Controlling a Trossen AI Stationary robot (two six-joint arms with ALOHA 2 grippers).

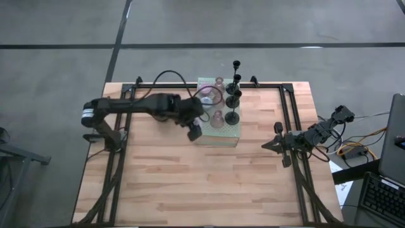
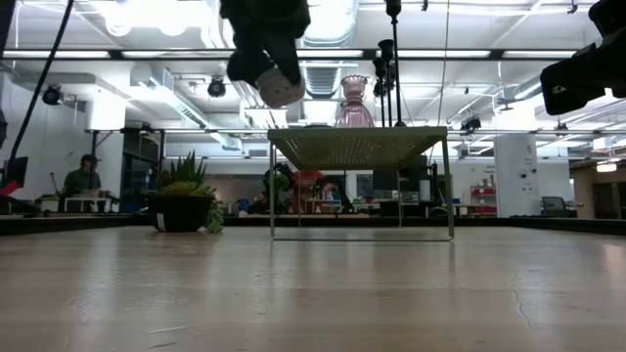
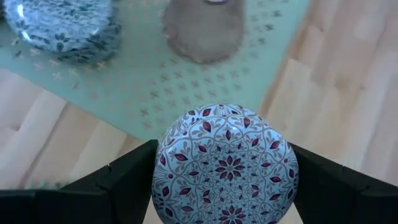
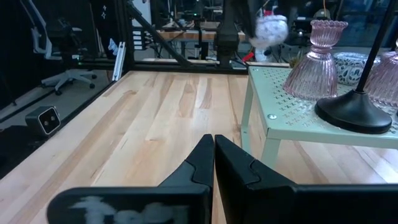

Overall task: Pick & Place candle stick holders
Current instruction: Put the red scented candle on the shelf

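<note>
Gripping a patterned holder (image 3: 225,167) by its round base, our left gripper (image 1: 194,131) hangs above the front-left corner of the pale green stand (image 1: 226,135). On the stand we count three black holders (image 1: 233,116), three pink glass holders (image 4: 314,61) and two more patterned holders (image 4: 349,65). Our right gripper (image 1: 268,145) waits clenched and empty near the right rail, well apart. The wooden table (image 1: 202,183) also carries a potted plant (image 2: 183,200). Beyond it we see an office with a seated person (image 2: 82,178).
</note>
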